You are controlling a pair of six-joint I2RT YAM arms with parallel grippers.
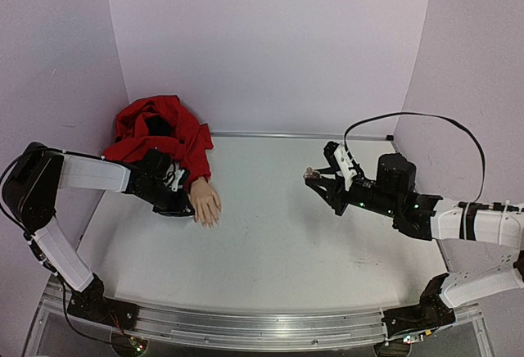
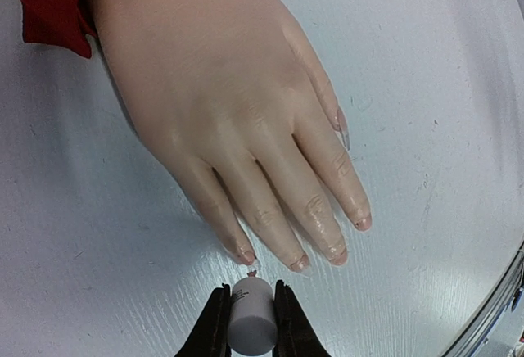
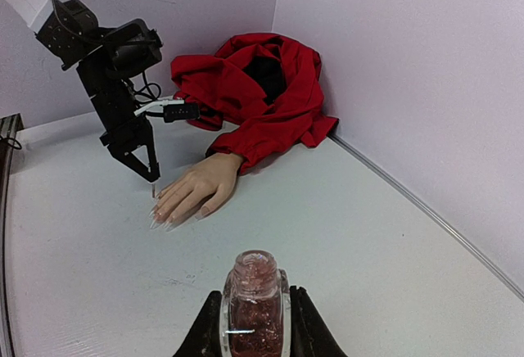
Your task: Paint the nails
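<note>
The flesh-coloured mannequin hand [image 1: 205,201] lies palm down on the white table, with its red sleeve [image 1: 164,132] bunched behind it. In the left wrist view its pale nails [image 2: 300,264] point toward the camera. My left gripper [image 2: 251,312] is shut on the white brush cap [image 2: 251,320]. The brush tip sits just short of the leftmost fingertip nail [image 2: 246,255]. In the top view this gripper [image 1: 188,210] is at the hand's left side. My right gripper [image 3: 255,320] is shut on the open pinkish polish bottle [image 3: 255,300], held upright well right of the hand [image 3: 192,189].
The red fabric [image 3: 254,95] heaps in the back left corner against the lilac walls. A metal rail [image 1: 262,324] runs along the table's near edge. The right arm's black cable [image 1: 426,119] loops above it.
</note>
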